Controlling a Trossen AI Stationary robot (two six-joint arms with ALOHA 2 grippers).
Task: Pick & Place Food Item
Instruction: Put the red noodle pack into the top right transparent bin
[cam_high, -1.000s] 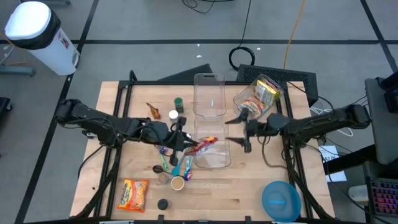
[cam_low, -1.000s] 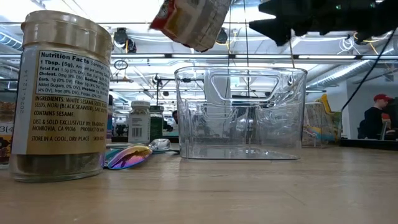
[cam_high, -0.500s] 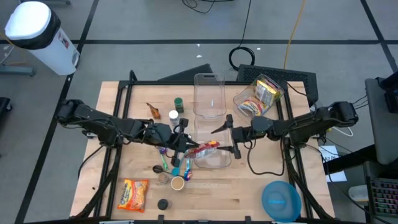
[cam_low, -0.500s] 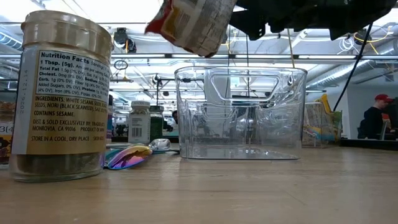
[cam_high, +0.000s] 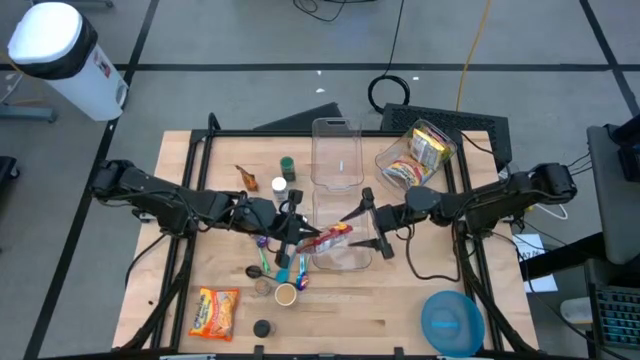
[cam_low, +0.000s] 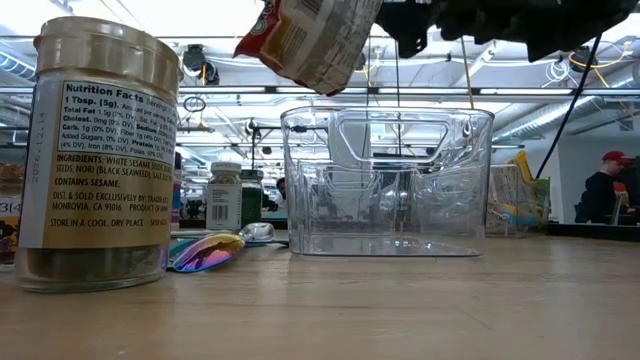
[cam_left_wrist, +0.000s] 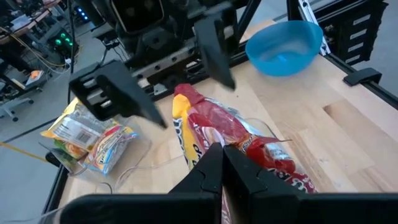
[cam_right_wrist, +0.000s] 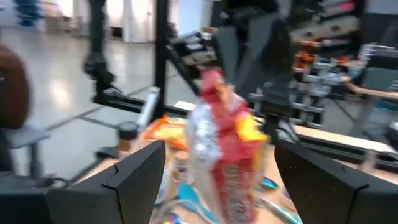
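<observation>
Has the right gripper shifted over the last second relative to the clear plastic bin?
Yes. The right gripper has moved from beside the clear plastic bin's right edge to over it, its open fingers now flanking the red snack packet.

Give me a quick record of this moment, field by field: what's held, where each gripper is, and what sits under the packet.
held item: red and yellow snack packet, lifted off the table
left gripper: shut on the packet's end
right gripper: open, fingers either side of the packet's far end, not closed on it
below packet: clear plastic bin on the wooden table
handover status: not yet done
</observation>
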